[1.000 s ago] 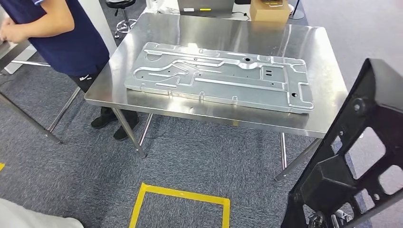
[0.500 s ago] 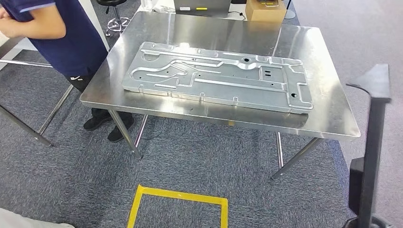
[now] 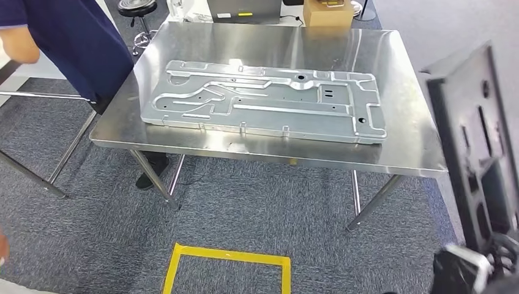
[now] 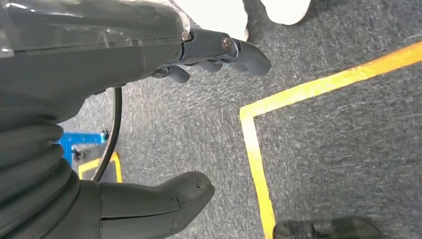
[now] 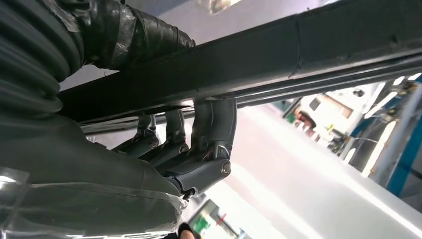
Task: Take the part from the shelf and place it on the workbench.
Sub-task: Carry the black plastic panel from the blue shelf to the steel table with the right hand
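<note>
The part is a large black frame with cut-outs, held upright at the right edge of the head view, beside the workbench's right end and off its top. My right hand grips it from below. In the right wrist view the fingers wrap around a black bar of the part. The steel workbench stands ahead with a big stamped metal plate lying across it. My left hand hangs over the carpet, fingers apart and holding nothing.
A person in dark blue stands at the bench's left end. A cardboard box sits beyond the far edge and a stool at the back left. A yellow tape square marks the carpet before the bench.
The camera has moved, shifting the bench left and down in the picture. The black part has turned in my right hand, from broadside through edge-on to a new face, and now stands higher.
</note>
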Robot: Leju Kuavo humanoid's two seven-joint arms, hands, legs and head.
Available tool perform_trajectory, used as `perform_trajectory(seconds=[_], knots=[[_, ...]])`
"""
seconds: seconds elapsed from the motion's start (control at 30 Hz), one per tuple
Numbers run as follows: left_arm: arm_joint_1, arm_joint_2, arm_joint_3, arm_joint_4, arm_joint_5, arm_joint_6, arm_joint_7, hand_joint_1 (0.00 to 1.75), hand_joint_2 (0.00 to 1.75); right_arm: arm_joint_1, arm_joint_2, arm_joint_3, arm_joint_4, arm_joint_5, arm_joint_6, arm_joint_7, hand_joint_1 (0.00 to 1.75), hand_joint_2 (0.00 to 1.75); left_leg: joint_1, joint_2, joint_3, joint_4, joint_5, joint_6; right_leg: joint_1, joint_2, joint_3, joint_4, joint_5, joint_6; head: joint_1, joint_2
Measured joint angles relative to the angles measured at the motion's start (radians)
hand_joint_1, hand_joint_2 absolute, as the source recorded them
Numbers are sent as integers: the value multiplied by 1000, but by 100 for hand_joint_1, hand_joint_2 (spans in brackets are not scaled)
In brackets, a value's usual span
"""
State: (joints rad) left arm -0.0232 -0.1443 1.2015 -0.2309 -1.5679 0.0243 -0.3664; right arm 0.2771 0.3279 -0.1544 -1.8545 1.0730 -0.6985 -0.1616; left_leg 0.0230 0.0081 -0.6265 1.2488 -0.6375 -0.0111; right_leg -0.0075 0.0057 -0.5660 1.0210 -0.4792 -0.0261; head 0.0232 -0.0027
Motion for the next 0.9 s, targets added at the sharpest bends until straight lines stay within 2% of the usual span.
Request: perform_trajectory(seconds=[0.03,0.07,0.1,0.13,0.2,0.27,0.37,0.43,0.5,0.53,0.57,0.6,0.63,0.7,0.73,0.8,0.83,0.9], knots=[[0,3,-8,0,0,-2,3,0,175,-31,-13,6,29,37,0,43,175,175,-1,-1,-25,40,-5,1,3,2,0,1,-1,-2,0,0],[-1,7,-15,0,0,-5,6,0,175,-64,-27,16,61,70,0,87,175,175,-1,-1,-33,44,11,3,6,4,0,3,-2,-3,0,0],[-2,10,-22,0,0,-8,10,0,175,-98,-43,28,94,101,0,132,175,175,-2,-1,-22,7,45,7,8,7,1,5,-2,-3,0,0],[-4,13,-30,0,0,-10,13,0,175,-133,-58,43,126,130,1,172,175,175,-4,-2,4,-59,88,13,10,9,2,7,-4,-3,0,0],[-10,19,-45,0,0,-13,17,0,175,-188,-86,72,180,180,3,228,175,175,-10,-2,53,-180,142,24,15,11,2,11,-6,1,0,0],[-14,23,-57,0,0,-14,21,0,175,-236,-109,102,227,214,30,267,175,175,-16,-2,64,-217,149,30,16,10,-1,13,-6,9,1,0],[-17,26,-78,1,0,-23,25,0,175,-320,-151,169,311,257,126,326,175,175,-9,3,67,-233,162,43,14,11,-8,22,-12,24,1,0],[-21,28,-92,2,0,-29,26,0,175,-374,-171,220,370,269,169,353,175,175,-3,5,70,-243,171,52,10,7,-42,94,-57,35,2,0],[-23,30,-105,2,0,-33,26,0,175,-421,-184,263,429,271,189,372,175,175,-3,5,67,-243,173,55,1,2,-106,225,-115,46,2,0],[-22,31,-109,2,0,-33,26,0,175,-435,-189,280,452,271,193,378,175,175,-2,4,67,-243,172,54,-3,1,-131,273,-125,50,2,0],[-22,31,-112,2,0,-33,26,0,175,-444,-194,294,472,271,194,383,175,175,-2,2,68,-242,171,53,-8,-1,-140,286,-116,53,2,0],[-21,31,-115,2,0,-33,27,0,175,-452,-199,307,485,271,194,387,175,175,-1,-1,70,-240,169,50,-11,-2,-129,256,-86,55,2,0],[-21,31,-118,3,0,-33,27,0,175,-460,-204,318,496,271,194,391,175,175,1,-3,73,-239,167,46,-13,-3,-101,189,-43,56,2,0],[-21,32,-124,3,0,-33,27,0,175,-478,-213,336,515,271,193,396,175,175,0,-4,74,-235,161,35,-12,-7,-46,61,11,51,2,0],[-21,32,-127,3,0,-33,27,0,175,-485,-216,343,522,271,193,397,175,175,0,-4,72,-234,160,29,-9,-7,-32,25,19,47,2,0],[-22,34,-130,3,0,-33,27,0,175,-492,-221,354,534,270,194,398,175,175,-2,-3,69,-237,160,15,-2,-4,-33,13,15,38,1,0],[-22,35,-130,3,0,-33,26,0,175,-493,-222,358,539,270,194,399,175,175,-1,-2,69,-238,158,9,-3,-3,-33,10,16,32,1,0],[-22,35,-131,3,0,-33,25,0,175,-503,-224,368,550,269,201,399,175,175,1,-3,57,-207,134,1,-6,-3,-28,2,19,16,1,0]])
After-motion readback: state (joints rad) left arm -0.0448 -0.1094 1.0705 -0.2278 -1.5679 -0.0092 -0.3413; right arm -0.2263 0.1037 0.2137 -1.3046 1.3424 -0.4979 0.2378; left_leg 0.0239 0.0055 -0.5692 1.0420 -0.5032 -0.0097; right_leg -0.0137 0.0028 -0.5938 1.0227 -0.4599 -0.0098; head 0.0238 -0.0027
